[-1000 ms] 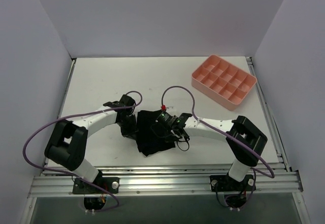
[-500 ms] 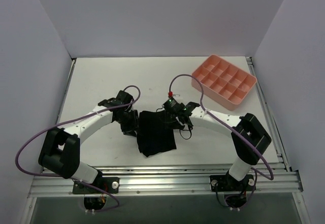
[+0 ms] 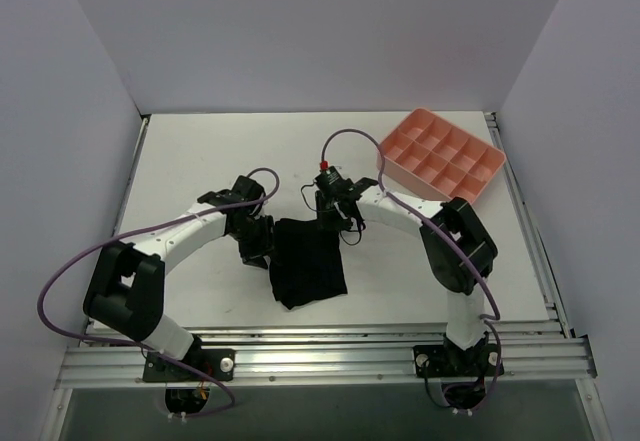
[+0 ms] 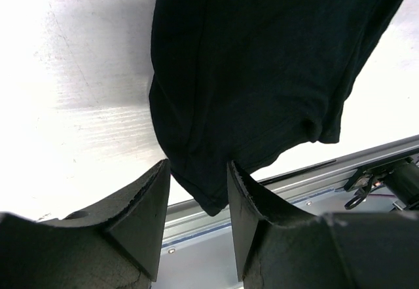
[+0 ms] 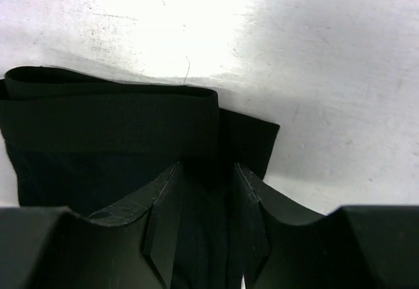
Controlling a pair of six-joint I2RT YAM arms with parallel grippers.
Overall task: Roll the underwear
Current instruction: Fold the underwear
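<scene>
Your left gripper [image 3: 258,251] and right gripper [image 3: 335,223] stood with jaws apart, empty, at the left edge and far end of the black underwear [image 3: 308,261], which lay on the table [image 3: 200,161] with its far hem partly hidden from above.

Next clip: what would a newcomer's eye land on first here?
The black underwear stands out, lying near the middle of the white table. The left gripper and right gripper sit at its left edge and far end, jaws apart. The pink compartment tray sits alone at the far right.
</scene>
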